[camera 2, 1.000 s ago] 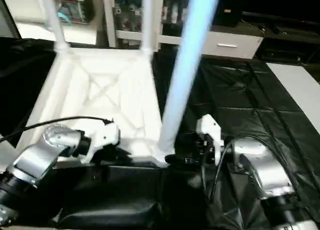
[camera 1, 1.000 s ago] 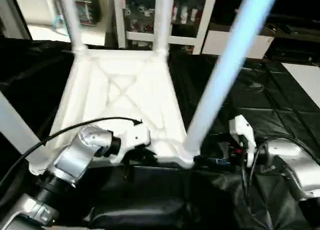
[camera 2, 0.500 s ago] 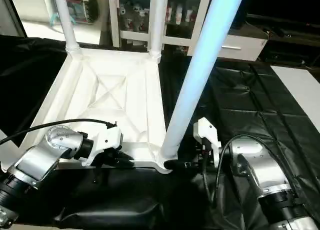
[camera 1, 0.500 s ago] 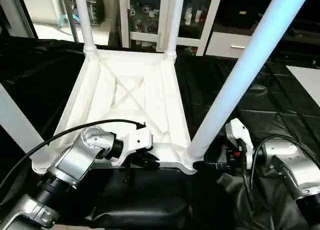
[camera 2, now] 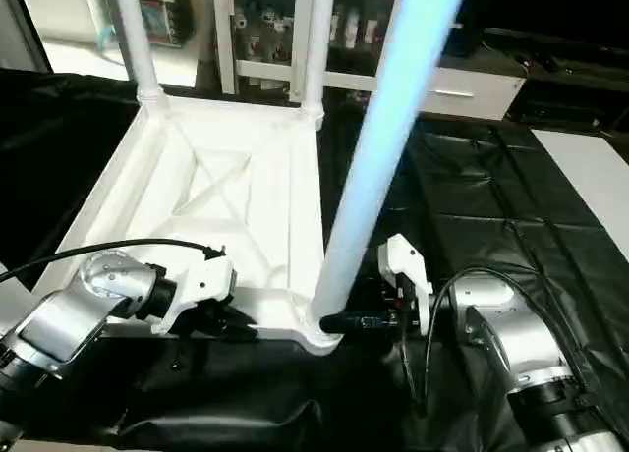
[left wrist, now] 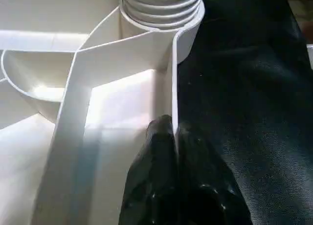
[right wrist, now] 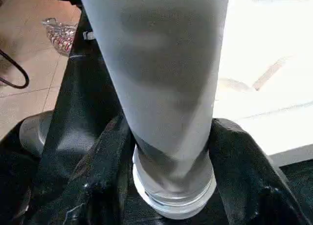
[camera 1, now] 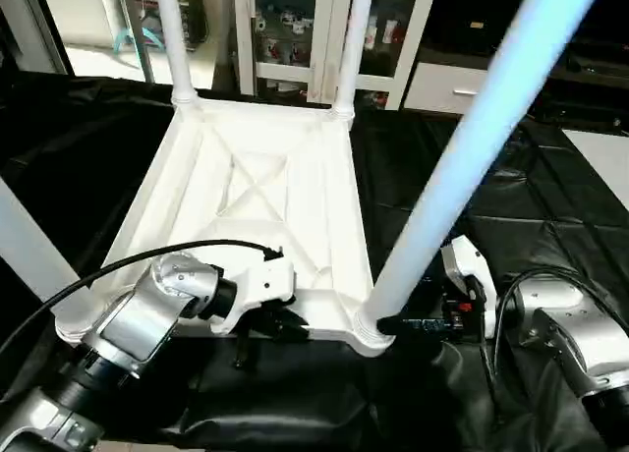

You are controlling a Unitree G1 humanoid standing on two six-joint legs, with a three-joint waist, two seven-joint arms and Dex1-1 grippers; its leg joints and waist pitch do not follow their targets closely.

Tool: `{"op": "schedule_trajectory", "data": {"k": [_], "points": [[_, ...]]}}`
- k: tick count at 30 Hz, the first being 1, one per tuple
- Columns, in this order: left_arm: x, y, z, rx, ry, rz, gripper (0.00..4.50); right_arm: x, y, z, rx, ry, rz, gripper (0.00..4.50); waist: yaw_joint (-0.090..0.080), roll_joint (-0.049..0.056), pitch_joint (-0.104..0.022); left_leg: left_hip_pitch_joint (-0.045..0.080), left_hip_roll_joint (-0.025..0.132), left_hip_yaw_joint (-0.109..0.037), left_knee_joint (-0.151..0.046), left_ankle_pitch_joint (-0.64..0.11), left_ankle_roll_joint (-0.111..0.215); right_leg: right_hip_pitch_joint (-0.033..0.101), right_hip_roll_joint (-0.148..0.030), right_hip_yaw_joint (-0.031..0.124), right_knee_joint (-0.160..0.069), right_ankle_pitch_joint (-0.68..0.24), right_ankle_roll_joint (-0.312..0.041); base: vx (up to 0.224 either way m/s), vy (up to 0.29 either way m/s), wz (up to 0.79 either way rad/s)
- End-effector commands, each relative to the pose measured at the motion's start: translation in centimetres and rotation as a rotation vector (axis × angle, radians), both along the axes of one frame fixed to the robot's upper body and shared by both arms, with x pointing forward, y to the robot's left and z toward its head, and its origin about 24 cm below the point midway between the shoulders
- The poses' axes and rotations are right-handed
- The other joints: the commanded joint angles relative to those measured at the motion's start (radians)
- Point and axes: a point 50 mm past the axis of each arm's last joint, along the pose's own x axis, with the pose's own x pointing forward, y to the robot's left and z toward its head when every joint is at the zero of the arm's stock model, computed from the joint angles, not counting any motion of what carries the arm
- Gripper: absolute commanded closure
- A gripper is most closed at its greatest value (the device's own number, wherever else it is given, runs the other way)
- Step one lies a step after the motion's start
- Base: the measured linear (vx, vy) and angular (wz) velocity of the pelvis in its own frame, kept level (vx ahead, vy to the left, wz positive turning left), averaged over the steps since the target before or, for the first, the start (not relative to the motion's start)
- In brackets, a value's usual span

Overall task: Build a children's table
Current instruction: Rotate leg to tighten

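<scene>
Children's table top lies underside up on black sheeting, X-ribs showing. Four white legs stand in the corner sockets: two at the far corners, one at the near left, one at the near right, rising out past the frame top.

Left gripper: fingers pressed together on the near rim of the top, one finger either side of the thin wall, just beside the ribbed collar of the near-right socket.

Right gripper: black fingers half-spread, one either side of the near-right leg's base just above its socket ring; the fingers look to touch the tube, but a firm clamp cannot be told.

Room: open sheeting to the right of the top and along the near edge. White cabinet stands close behind the far edge.
</scene>
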Motion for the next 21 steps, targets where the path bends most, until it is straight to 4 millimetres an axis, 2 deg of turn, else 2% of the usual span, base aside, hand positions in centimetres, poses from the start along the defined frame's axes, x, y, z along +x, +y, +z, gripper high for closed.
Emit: {"op": "schedule_trajectory", "data": {"k": [1,5,11,13,14,15,16,17,19,21], "points": [[-0.6,-0.5,-0.2,0.006,0.032,-0.052,4.5,-0.3,0.1,0.3,0.004,0.004,0.032,2.52,-0.006,0.011,-0.054,0.007,0.035,-0.008,-0.08,-0.205,0.023,0.047,-0.055,0.054,-0.059,-0.239,-0.205,0.0,0.0,0.0],[-0.6,-0.4,-0.2,0.013,0.036,-0.051,4.5,-0.3,0.1,0.2,0.002,0.011,0.03,2.57,-0.008,0.011,-0.054,0.007,0.035,-0.008,-0.08,-0.204,0.023,0.048,-0.054,0.053,-0.057,-0.22,-0.212,0.0,0.0,0.0],[-0.4,-0.5,-0.1,0.013,0.032,-0.048,4.5,0.2,0.1,-0.2,-0.026,0.002,-0.045,2.57,-0.012,0.011,-0.051,0.008,0.036,-0.009,-0.083,-0.234,0.015,0.046,-0.055,0.053,-0.063,-0.266,-0.202,0.0,0.0,0.0],[0.5,-0.5,-0.2,0.019,-0.012,0.033,4.5,1.3,0.0,-1.0,-0.063,-0.03,-0.189,2.57,-0.017,0.012,-0.051,0.008,0.036,-0.009,-0.084,-0.249,0.005,0.045,-0.056,0.053,-0.067,-0.295,-0.194,0.0,0.0,0.0],[1.2,-0.5,-0.2,0.026,-0.039,0.102,4.5,1.8,0.0,-1.3,-0.08,-0.044,-0.267,2.57,-0.023,0.012,-0.045,0.007,0.033,-0.011,-0.087,-0.288,-0.009,0.042,-0.055,0.05,-0.076,-0.369,-0.173,0.0,0.0,0.0],[1.7,-0.5,-0.3,0.031,-0.056,0.147,4.5,2.2,0.0,-1.6,-0.091,-0.052,-0.317,2.58,-0.026,0.011,-0.045,0.01,0.032,-0.013,-0.086,-0.305,-0.017,0.041,-0.056,0.049,-0.08,-0.407,-0.161,0.0,0.0,0.0],[2.6,-0.8,-0.2,0.017,-0.081,0.246,4.5,2.9,0.2,-2.0,-0.109,-0.066,-0.437,2.58,-0.029,0.014,-0.05,0.014,0.03,-0.018,-0.085,-0.33,-0.028,0.044,-0.059,0.045,-0.085,-0.47,-0.139,0.0,0.0,0.0],[3.3,-1.1,-0.2,0.009,-0.096,0.303,4.5,3.5,0.5,-2.3,-0.118,-0.074,-0.529,2.59,-0.037,0.011,-0.049,0.009,0.029,-0.02,-0.085,-0.331,-0.037,0.043,-0.06,0.043,-0.09,-0.504,-0.12,-0.056,0.001,-0.05],[4.0,-1.8,-0.1,0.002,-0.12,0.365,4.5,4.2,0.9,-2.7,-0.128,-0.077,-0.645,2.62,-0.047,0.013,-0.05,0.009,0.025,-0.024,-0.084,-0.35,-0.044,0.041,-0.061,0.037,-0.099,-0.557,-0.09,-0.053,0.004,-0.07],[4.7,-2.5,0.0,-0.008,-0.136,0.425,4.5,4.7,1.4,-3.1,-0.141,-0.073,-0.759,2.62,-0.057,0.01,-0.053,0.002,0.024,-0.028,-0.082,-0.343,-0.039,0.046,-0.062,0.033,-0.103,-0.571,-0.073,0.0,0.0,0.0]]}}
